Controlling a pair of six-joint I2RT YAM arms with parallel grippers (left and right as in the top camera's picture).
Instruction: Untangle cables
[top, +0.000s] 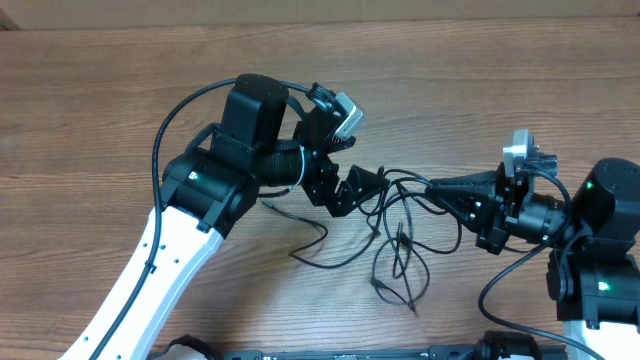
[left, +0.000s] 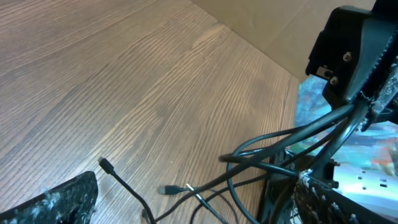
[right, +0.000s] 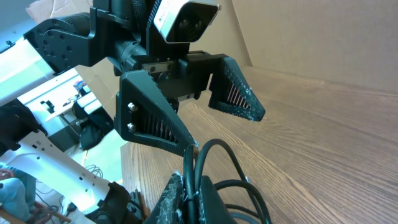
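Left claw (top: 362, 196) stands spread as wide as it goes above the wooden worktop (top: 100, 90). Its two black triangular fingers (right: 152, 121) are well apart and grip nothing. The cables (top: 398, 240) are a bundle of thin black cords in the space between the two claws. From there they spill toward the near edge of the worktop in loose, overlapping loops.

One strand trails off under the left arm and ends loose on the wood. A few cords pass just beside the left claw's outer finger; whether they touch it cannot be told from above.

In the left wrist view the cords (left: 267, 155) cross in front of the open fingers. A small plug (left: 106, 165) lies flat on the wood at one free end, and a second connector (left: 166, 190) lies near it.

Right claw (top: 435, 188) points at the left one from close by, with its tapered fingers pressed together. In its own wrist view several cords rise out of the closed tips (right: 189, 186) and arch up in a loop toward the open left claw (right: 224, 132). The right claw has the bundle pinched, and the part near the grip is lifted off the worktop while the rest lies on it.
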